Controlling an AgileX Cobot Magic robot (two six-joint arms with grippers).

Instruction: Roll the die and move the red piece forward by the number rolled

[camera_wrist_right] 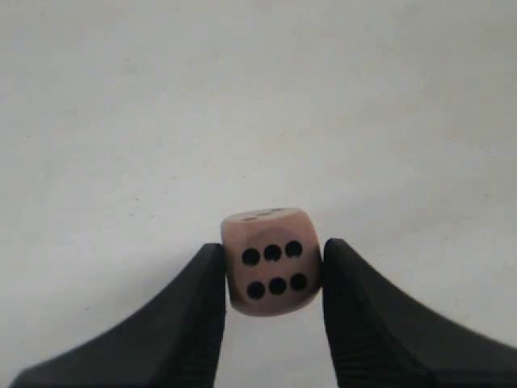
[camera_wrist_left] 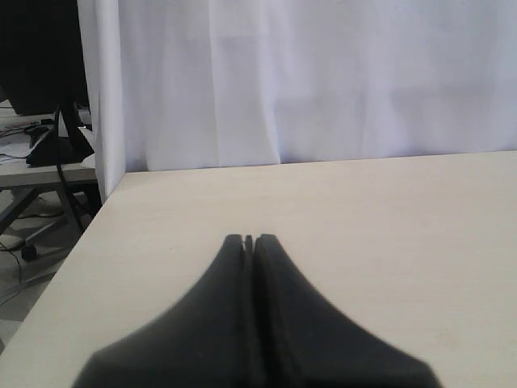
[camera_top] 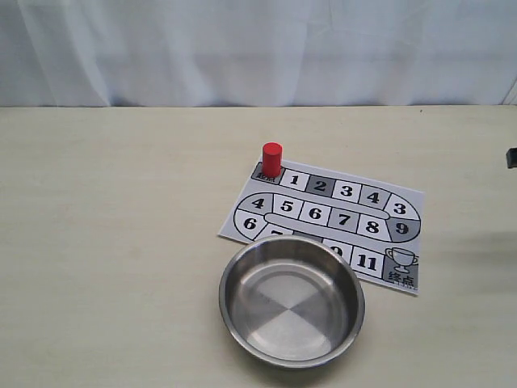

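The die (camera_wrist_right: 271, 263), a tan wooden cube, shows its six-pip face in the right wrist view. My right gripper (camera_wrist_right: 272, 267) is shut on it, one black finger pressed against each side, above bare tabletop. In the exterior view only a dark tip of that arm (camera_top: 511, 158) shows at the right edge, and the die is out of sight there. The red piece (camera_top: 272, 158) stands upright on the start square at the top left corner of the game board (camera_top: 408, 202). My left gripper (camera_wrist_left: 249, 241) is shut with nothing in it, over the table.
A steel bowl (camera_top: 292, 301) with nothing in it sits in front of the board, covering part of its lower row. The table's edge (camera_wrist_left: 73, 250) runs beside the left gripper, with a white curtain (camera_wrist_left: 323, 81) behind and office clutter beyond.
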